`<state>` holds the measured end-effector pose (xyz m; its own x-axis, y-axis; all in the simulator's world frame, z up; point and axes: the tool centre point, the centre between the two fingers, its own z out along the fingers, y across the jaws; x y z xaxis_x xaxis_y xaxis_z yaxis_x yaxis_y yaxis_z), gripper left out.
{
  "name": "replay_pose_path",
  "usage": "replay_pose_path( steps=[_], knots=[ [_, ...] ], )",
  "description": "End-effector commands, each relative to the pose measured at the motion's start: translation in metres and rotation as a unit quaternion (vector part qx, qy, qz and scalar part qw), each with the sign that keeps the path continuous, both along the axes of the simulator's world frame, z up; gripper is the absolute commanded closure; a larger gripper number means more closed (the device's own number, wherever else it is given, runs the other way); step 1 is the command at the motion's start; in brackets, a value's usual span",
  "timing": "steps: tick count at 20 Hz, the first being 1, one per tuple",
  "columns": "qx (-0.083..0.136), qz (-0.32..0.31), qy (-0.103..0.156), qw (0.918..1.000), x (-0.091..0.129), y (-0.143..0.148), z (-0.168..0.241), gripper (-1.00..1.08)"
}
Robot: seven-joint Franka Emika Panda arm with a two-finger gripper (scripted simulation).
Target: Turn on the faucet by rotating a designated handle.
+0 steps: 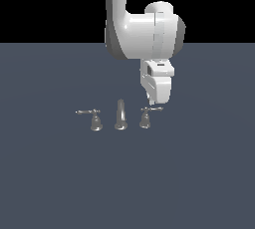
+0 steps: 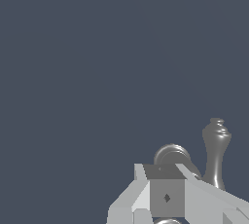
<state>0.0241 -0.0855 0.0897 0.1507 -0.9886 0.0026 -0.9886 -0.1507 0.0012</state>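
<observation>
The white arm [image 1: 142,29] comes down from above and ends in the pincer [image 1: 149,102], which hangs just above the worktop [image 1: 127,183]. Right under the pincer's tip sits the handle [image 1: 145,117], a small grey metal tap on a flared base, with its thin lever reaching out past the pincer toward the exterior view's right and tilted slightly upward. The tip appears to be at the lever's inner end, close above the base; whether it actually touches the metal cannot be told.

Just beside the pincer, on the exterior view's left of it, stands the tall slim spout [image 1: 120,115] of the faucet, upright. Farther out on that same side, well apart from the pincer, is the twin tap [image 1: 95,119], whose longer lever lies level and points away from the spout.

In the wrist view the pincer [image 2: 167,196] fills the lower corner as pale blocky fingers [image 2: 131,198] bunched around a grey square face. Whether they are spread or pressed together cannot be told from either view. Directly beyond them the round flared base of the handle [image 2: 171,155] peeks out, and its lever sticks out just beside it.
</observation>
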Motion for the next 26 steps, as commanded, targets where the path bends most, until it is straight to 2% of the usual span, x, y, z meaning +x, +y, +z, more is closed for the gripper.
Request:
replay_pose_path(
  steps=[1,15,26],
  knots=[
    [0.0,-0.015,0.0,0.9999,0.004,-0.006,-0.008,1.08],
    [0.001,-0.028,0.0,0.9996,0.007,-0.011,-0.013,1.08],
    [0.001,-0.028,0.0,0.9996,-0.03,-0.034,-0.013,1.08]
  ],
)
